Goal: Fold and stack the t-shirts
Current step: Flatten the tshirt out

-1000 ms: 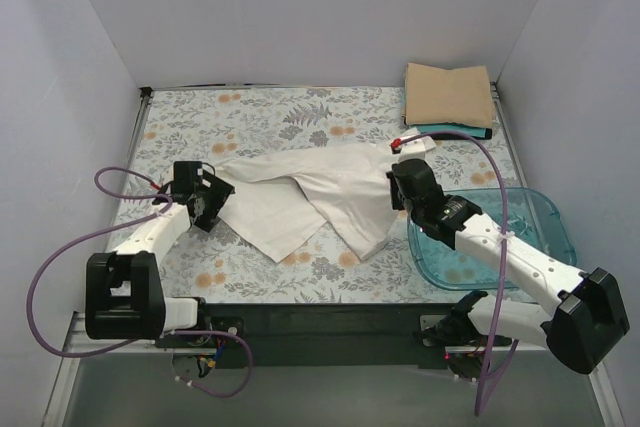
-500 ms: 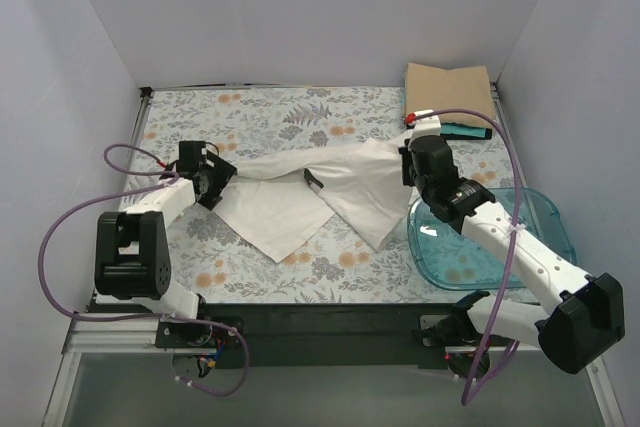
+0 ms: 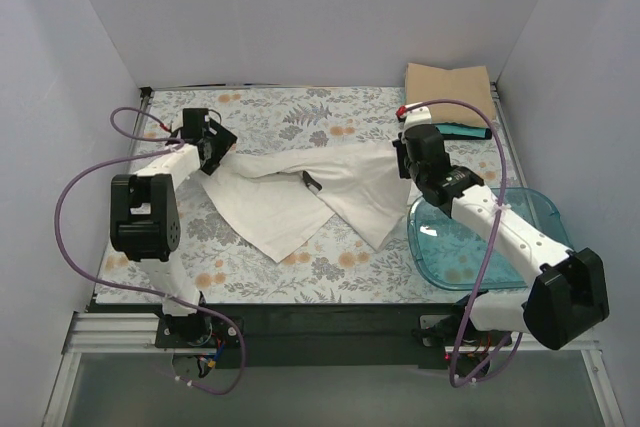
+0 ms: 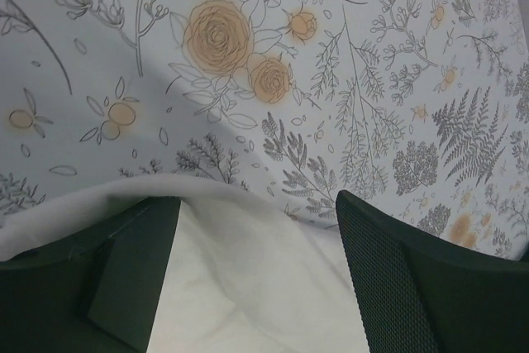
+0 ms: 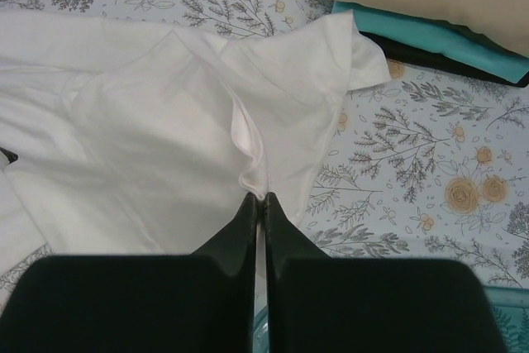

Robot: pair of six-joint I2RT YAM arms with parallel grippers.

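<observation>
Now the plain off-white cloth t-shirt point(image 3: 300, 192) has been pulled flatter, left of the tan-topped folded stack point(image 3: 448, 95), nearly ready for folding. Right gripper point(image 5: 258, 197) pinches its raised ridge; left gripper point(image 4: 254, 229) holds its fingers spread over the hem.

A: What's the room like round you?

B: Plain pale walls on 3 sides: back wall point(image 3: 320, 17) at 12, left wall point(image 3: 50, 97) at 9, right wall point(image 3: 590, 77) at 3.

A: And under you?

B: Table w/ floral cover point(image 3: 350, 277), grey leaves & orange blooms on white. At 6, along my near edge, a black strip point(image 3: 320, 322), w/ a metal rail point(image 3: 72, 347) at approx. 7. Light's even, shadows soft.
</observation>
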